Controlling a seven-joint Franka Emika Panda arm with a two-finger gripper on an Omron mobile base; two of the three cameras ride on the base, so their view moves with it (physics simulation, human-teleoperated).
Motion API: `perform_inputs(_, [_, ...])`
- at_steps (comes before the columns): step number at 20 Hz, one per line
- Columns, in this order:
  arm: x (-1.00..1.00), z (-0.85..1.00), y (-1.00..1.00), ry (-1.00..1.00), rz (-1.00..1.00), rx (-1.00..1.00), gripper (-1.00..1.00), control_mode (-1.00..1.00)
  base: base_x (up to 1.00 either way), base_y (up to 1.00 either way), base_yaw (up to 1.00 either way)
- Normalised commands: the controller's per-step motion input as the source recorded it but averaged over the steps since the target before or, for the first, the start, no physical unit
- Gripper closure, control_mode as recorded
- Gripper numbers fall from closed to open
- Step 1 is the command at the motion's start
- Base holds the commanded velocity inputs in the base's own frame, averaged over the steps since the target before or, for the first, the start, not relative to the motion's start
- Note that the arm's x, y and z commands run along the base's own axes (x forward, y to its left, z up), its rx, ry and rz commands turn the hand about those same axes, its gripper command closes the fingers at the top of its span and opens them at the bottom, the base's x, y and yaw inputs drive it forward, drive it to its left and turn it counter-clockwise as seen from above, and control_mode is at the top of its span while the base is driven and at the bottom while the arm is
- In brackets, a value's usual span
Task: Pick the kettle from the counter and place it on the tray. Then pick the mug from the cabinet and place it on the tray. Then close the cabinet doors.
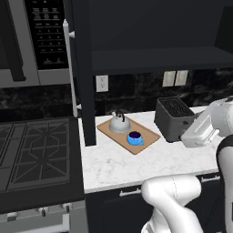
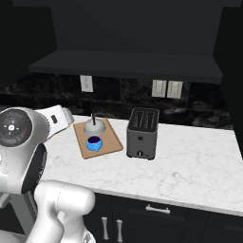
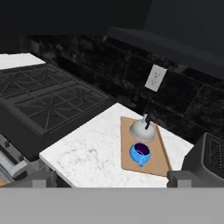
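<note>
The silver-grey kettle [image 1: 119, 124] [image 2: 94, 126] [image 3: 143, 129] stands upright on the wooden tray [image 1: 151, 136] [image 2: 112, 142] [image 3: 154, 164]. The blue mug [image 1: 134, 138] [image 2: 94, 143] [image 3: 140, 152] sits on the same tray, just in front of the kettle. The tray lies on the white counter [image 1: 136, 168]. Above it the dark cabinet [image 1: 150, 59] is open; its left door [image 1: 85, 73] swings out toward me, pale handle showing. My gripper [image 3: 111, 178] is open and holds nothing, well back from the tray and above the counter's front.
A black toaster [image 1: 175, 118] [image 2: 142, 133] stands right of the tray. The stovetop [image 1: 36, 154] [image 3: 48, 105] lies to the left, with the microwave [image 1: 32, 41] above it. Wall outlets [image 2: 166, 88] sit on the dark backsplash. Bare counter stretches right of the toaster.
</note>
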Motion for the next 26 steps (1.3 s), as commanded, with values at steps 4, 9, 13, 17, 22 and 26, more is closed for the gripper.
perform_inputs(4, [-0.49,0.21,0.32,-0.29,0.24,-0.15,-1.0,-1.0,0.0,0.0,0.0])
perform_inputs(9, [-0.32,0.16,0.36,-0.24,0.36,-0.18,-1.0,-1.0,0.0,0.0,0.0])
perform_inputs(13, [-0.04,0.06,0.43,-0.07,0.38,-0.15,-1.0,-1.0,0.0,0.0,0.0])
perform_inputs(17, [-0.13,0.15,0.47,-0.03,0.44,-0.12,-1.0,-1.0,0.0,0.0,0.0])
perform_inputs(22, [-0.34,0.21,0.34,-0.12,0.37,-0.04,-1.0,-1.0,0.0,0.0,0.0])
perform_inputs(26, [-0.27,0.05,0.69,-0.11,0.03,0.0,-1.0,-1.0,0.0,0.0,0.0])
